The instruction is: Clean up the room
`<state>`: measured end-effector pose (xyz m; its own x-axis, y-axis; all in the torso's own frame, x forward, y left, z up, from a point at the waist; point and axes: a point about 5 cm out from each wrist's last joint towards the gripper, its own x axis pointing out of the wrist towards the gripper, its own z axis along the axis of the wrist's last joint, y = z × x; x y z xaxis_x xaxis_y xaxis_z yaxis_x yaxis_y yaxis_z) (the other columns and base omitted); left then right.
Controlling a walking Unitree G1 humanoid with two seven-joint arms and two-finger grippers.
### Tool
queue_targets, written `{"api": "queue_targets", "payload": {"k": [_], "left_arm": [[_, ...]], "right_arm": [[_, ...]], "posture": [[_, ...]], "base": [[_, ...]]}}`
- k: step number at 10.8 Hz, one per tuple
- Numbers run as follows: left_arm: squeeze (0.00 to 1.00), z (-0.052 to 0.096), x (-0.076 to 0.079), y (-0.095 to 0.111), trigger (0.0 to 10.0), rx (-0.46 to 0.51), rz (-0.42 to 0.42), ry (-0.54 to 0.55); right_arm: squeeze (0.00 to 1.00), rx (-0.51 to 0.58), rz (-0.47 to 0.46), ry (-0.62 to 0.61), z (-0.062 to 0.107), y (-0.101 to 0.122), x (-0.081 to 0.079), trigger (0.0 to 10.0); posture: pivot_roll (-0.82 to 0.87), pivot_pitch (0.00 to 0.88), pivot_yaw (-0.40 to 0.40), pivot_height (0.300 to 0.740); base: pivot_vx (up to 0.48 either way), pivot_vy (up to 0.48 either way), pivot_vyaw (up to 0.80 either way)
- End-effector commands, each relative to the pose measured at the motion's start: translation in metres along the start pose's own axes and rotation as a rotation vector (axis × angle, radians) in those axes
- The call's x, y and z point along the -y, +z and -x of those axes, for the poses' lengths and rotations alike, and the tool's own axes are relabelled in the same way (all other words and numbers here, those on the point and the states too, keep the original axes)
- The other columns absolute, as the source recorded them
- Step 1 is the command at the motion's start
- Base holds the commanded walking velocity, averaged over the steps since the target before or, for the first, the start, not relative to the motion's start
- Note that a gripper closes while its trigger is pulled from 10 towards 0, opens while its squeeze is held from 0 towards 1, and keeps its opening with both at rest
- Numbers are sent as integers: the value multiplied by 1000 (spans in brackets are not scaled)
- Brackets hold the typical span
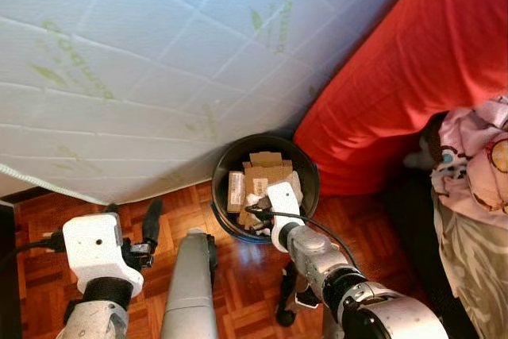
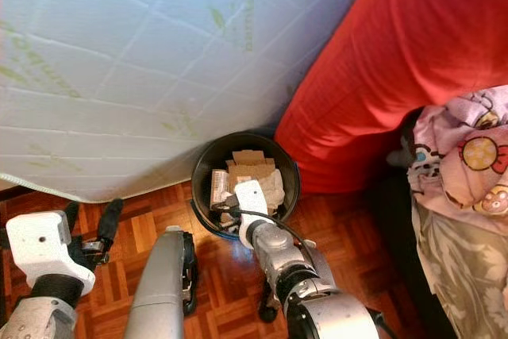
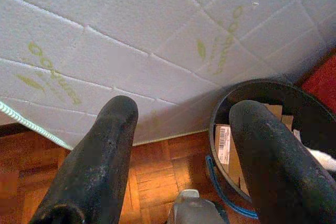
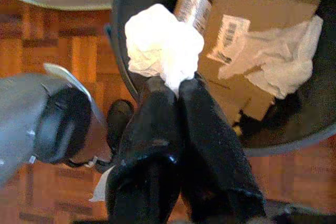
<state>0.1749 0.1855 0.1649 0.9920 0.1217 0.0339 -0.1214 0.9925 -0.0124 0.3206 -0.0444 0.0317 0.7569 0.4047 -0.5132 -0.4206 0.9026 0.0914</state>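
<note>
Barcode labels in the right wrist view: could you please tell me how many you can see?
2, both inside the black bin: one on the flat cardboard, one on the small box beside the white wad in the right gripper. More may be buried.

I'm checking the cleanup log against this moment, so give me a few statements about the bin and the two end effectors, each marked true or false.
1. The right end effector is shut on a crumpled white tissue. True.
2. The tissue is held over the black bin. True.
3. The bin is empty. False: it holds cardboard pieces and white paper.
4. The left end effector grips a cardboard box. False: its fingers are apart with nothing between them.
5. The bin stands on a carpet. False: it stands on the wooden parquet floor, beside the white mattress.
</note>
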Motion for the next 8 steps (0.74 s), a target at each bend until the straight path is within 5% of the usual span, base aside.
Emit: {"api": "queue_targets", "payload": {"k": [1,4,5,6,8], "left_arm": [[0,6,1,0,10000,-28,-1,8],[0,9,4,0,10000,-47,5,2],[0,10,4,0,10000,-52,4,4],[0,11,4,0,10000,-57,4,6],[0,12,5,0,10000,-65,2,0]], "right_arm": [[0,-91,-21,6,3,-28,-7,10000],[0,-121,-2,-20,5,-34,-4,10000],[329,-117,-9,-20,4,-34,-4,10000],[1000,-113,-8,-20,4,-33,-4,10000],[1000,-113,32,-52,4,-29,-2,10000]], "posture": [[485,640,-51,611],[483,648,-49,611],[485,650,-48,611],[483,651,-48,611],[483,657,-44,611]], "base": [[0,0,0],[0,0,0],[0,0,0],[0,0,0],[0,0,0]]}}
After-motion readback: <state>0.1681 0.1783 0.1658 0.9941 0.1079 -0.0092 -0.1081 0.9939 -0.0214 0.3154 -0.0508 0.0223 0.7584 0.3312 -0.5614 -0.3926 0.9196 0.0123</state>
